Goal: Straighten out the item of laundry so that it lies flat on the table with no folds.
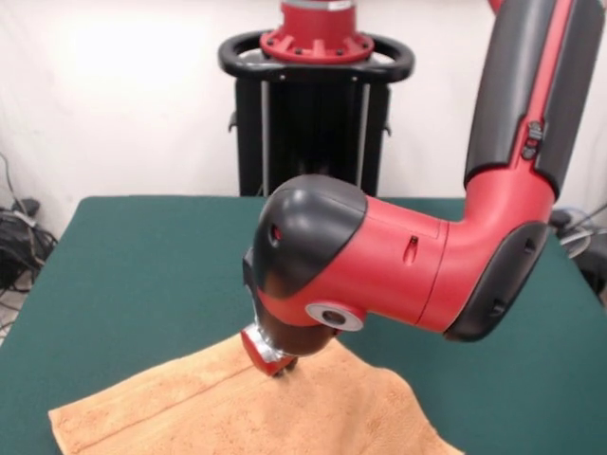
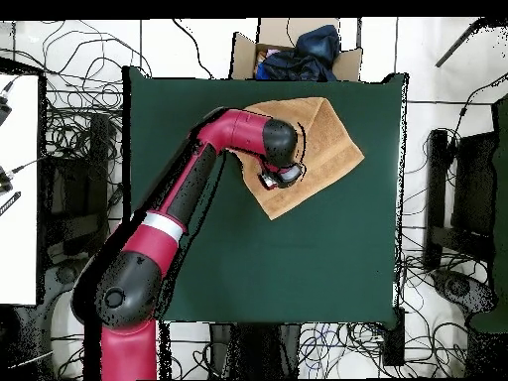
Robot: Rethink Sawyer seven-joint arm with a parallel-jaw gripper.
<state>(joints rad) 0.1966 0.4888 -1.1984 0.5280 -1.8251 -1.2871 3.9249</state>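
Front view: peach-tan terry-cloth towel point(image 1: 237, 408) lies at the near edge of the dark green felt surface point(image 1: 133, 265), gripper point(image 1: 280, 365) touching it, grip unreadable. Overhead view: towel skewed near the surface's top edge; soft, light, limp, best pinched at a corner.

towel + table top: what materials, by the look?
Towel: looks like terry cloth, peach-tan, matte and nubby, with a flat woven band near its edge. Table top: probably felt or similar fabric, dark green, matte, no glare, no visible grain.
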